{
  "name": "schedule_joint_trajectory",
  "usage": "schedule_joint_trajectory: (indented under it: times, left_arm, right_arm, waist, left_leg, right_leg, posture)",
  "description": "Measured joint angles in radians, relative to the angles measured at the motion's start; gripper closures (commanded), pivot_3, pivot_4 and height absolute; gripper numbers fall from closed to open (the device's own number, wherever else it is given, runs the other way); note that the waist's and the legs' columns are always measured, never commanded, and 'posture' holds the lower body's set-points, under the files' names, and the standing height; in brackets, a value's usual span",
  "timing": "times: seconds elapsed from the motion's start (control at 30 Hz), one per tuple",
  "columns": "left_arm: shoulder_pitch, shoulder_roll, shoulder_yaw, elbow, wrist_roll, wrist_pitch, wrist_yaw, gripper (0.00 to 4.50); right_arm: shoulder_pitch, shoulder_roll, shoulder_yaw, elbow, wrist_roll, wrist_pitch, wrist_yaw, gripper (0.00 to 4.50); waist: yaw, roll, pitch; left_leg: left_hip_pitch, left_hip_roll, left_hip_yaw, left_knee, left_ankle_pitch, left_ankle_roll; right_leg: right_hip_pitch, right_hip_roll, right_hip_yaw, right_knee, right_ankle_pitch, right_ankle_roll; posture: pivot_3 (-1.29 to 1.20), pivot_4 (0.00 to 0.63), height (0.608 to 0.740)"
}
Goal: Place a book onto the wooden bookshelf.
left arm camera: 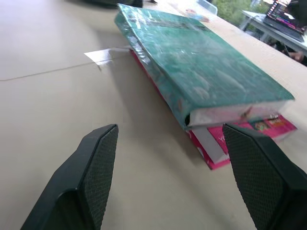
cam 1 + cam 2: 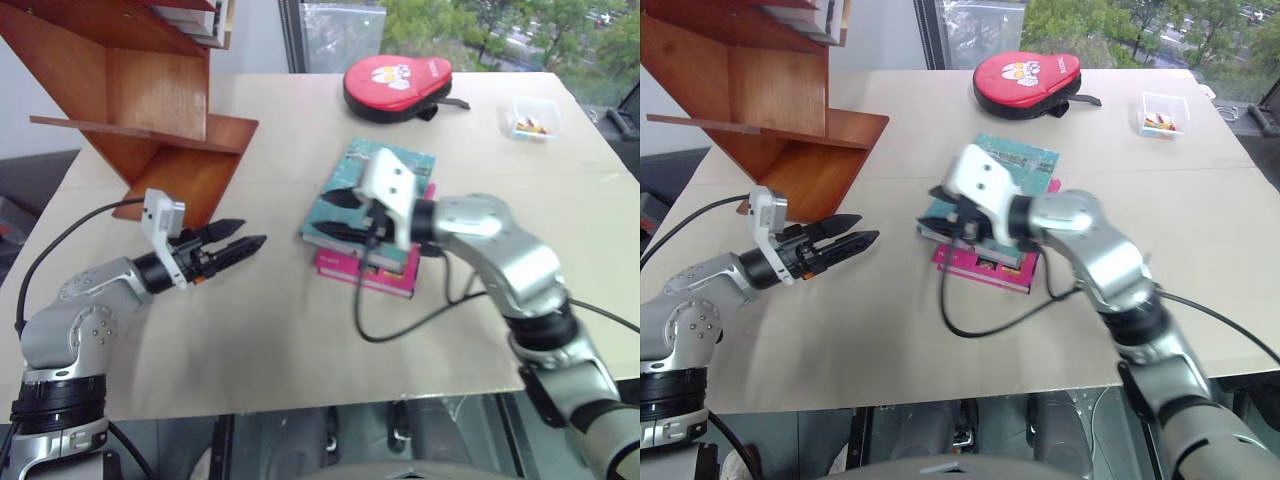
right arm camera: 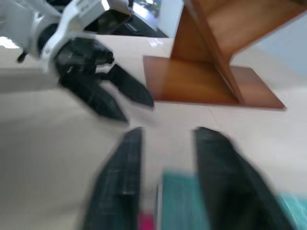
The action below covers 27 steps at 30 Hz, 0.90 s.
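- The large thin teal-green book [image 2: 372,190] with its glossy plastic-wrapped cover lies flat on the beige tabletop [image 2: 250,330], stacked on a smaller bright pink book [image 2: 366,272]. We judge it not yet lifted.
- Our right gripper [image 2: 343,213] sweeps through the air well above that stack. Its black fingers [image 3: 120,177] stand apart above the teal corner in the wrist view, not gripping it.
- Our left gripper [image 2: 232,243] hangs released, its ribbed fingers [image 1: 91,172] spread wide and aimed at the book's spine, probably ready to take or steady it.
- The reddish-brown polished wooden bookshelf [image 2: 150,110] of slanted boards stands at the table's far left, just beyond the left gripper, so the carry should be short.
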<state>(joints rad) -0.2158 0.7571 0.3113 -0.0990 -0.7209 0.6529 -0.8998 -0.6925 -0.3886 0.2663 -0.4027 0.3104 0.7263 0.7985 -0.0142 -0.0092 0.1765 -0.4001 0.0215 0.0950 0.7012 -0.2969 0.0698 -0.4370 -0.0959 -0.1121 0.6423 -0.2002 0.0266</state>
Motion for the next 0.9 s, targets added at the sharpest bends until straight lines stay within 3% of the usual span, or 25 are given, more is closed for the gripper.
schedule_joint_trajectory:
  times: [0.1,0.27,0.43,0.67,0.8,0.9]
  left_arm:
    - [-0.06,0.005,-0.035,0.046,0.024,-0.026,-0.04,0.84]
    - [-0.185,0.003,-0.109,0.186,0.064,-0.025,-0.104,0.84]
    - [-0.38,-0.008,-0.15,0.358,0.064,0.102,-0.127,0.84]
    - [-0.709,-0.12,-0.256,0.76,0.129,0.392,-0.091,0.84]
    - [-0.881,-0.227,-0.276,1.057,0.192,0.41,-0.088,0.84]
    - [-0.931,-0.257,-0.269,1.157,0.217,0.393,-0.088,0.84]
  right_arm:
    - [0.221,-0.157,-0.166,-0.276,0.107,0.145,-0.002,0.06]
    - [0.438,-0.229,-0.419,-0.561,0.259,0.288,-0.069,0.02]
    - [0.613,-0.337,-0.568,-0.611,0.439,0.204,-0.182,0.02]
    - [0.711,-0.515,-0.594,-0.618,0.641,-0.014,-0.462,0.02]
    - [0.702,-0.605,-0.532,-0.62,0.687,-0.106,-0.604,0.02]
    - [0.7,-0.631,-0.507,-0.62,0.702,-0.13,-0.648,0.02]
  waist:
    - [0.015,0.0,0.0]
    - [0.012,-0.001,0.001]
    - [0.022,-0.003,0.001]
    - [0.029,-0.008,0.002]
    - [0.028,-0.012,0.003]
    - [0.025,-0.013,0.003]
  left_leg:
    - [0.0,0.001,-0.003,0.0,0.0,0.0]
    - [0.002,0.001,-0.001,0.0,0.0,0.0]
    - [0.003,0.001,-0.002,0.002,0.0,0.0]
    - [0.002,0.0,-0.002,0.002,0.0,0.0]
    - [0.001,0.0,-0.001,0.002,0.0,0.001]
    - [0.001,0.0,-0.001,0.002,0.0,0.001]
  right_leg:
    - [0.001,0.001,-0.003,0.0,0.0,-0.001]
    - [0.002,0.002,0.0,0.0,-0.002,0.002]
    - [0.004,0.002,-0.001,0.0,-0.003,0.004]
    - [0.004,0.002,-0.001,0.0,-0.003,0.005]
    - [0.004,0.002,0.0,-0.001,-0.003,0.005]
    - [0.003,0.002,0.0,-0.001,-0.003,0.004]
  posture:
    - [0.0,0.15,0.74]
    - [0.0,0.15,0.74]
    - [0.0,0.15,0.74]
    - [0.0,0.15,0.74]
    - [0.0,0.15,0.74]
    - [0.0,0.15,0.74]
